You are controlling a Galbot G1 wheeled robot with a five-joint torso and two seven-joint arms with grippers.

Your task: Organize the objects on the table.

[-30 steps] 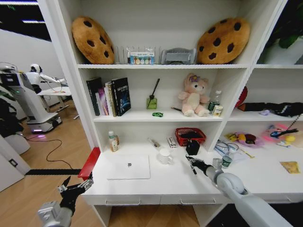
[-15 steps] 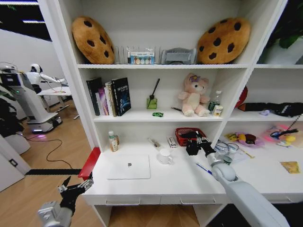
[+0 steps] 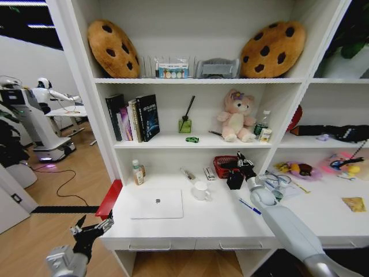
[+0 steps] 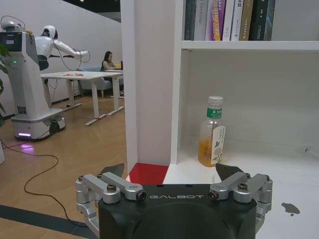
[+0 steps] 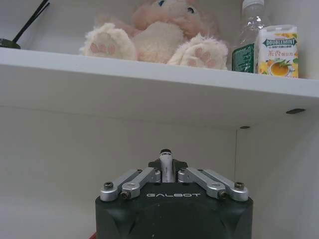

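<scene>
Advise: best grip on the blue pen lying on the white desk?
Grip the slim blue pen at mid-barrel, coming straight down from above with fingers across its width. It lies flat on the white desk, with bare desktop on both sides.

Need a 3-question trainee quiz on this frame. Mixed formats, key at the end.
1. True or false: the left gripper is open and holds nothing.
2. Pick one: the right gripper is shut on a) a book, b) a pen, c) a bottle.
3. Short answer: which sits nearer the laptop, the white mug or the red basket?

Key: 1 true; 2 b; 3 the white mug.
</scene>
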